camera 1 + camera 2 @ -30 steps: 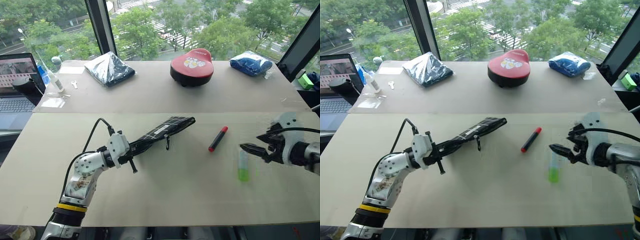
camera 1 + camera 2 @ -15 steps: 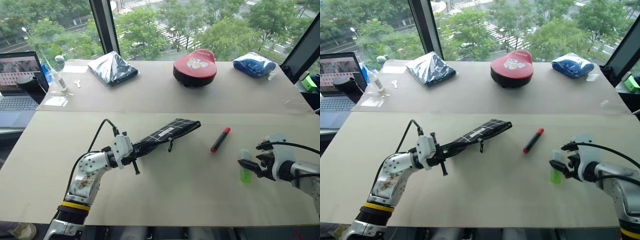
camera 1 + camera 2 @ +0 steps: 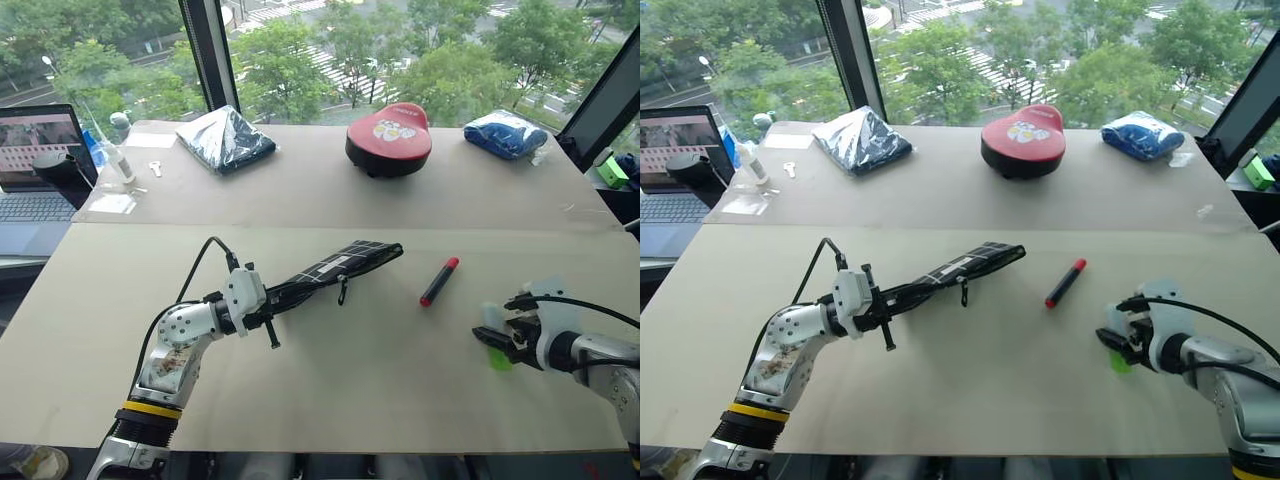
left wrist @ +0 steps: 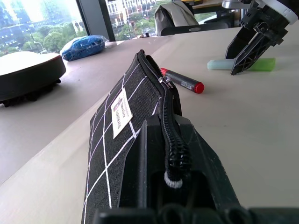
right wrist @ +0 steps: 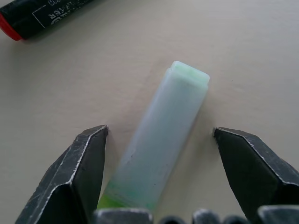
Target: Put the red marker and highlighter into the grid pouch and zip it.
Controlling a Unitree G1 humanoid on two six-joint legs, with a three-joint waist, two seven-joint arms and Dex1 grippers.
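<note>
Right tool (image 5: 156,172) straddles the highlighter (image 5: 161,144) on the bench (image 3: 330,390), jaws apart, not yet gripping. Step: highlighter pickup. Next: close, lift. Left tool (image 3: 262,303) is clamped on the pouch (image 3: 340,264). Marker (image 3: 438,281) lies farther out.

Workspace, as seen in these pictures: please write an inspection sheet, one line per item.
Surface: beige table, two boards joined.
Job's things: grid pouch held at one end; red marker lying free; highlighter on table.
Clutter: red domed case, two wrapped bundles at far edge.
Grippers: left gripper shut on pouch; right gripper open, straddling highlighter.
Cables: black cable on left arm.
Surroundings: laptop, windows, trees.
</note>
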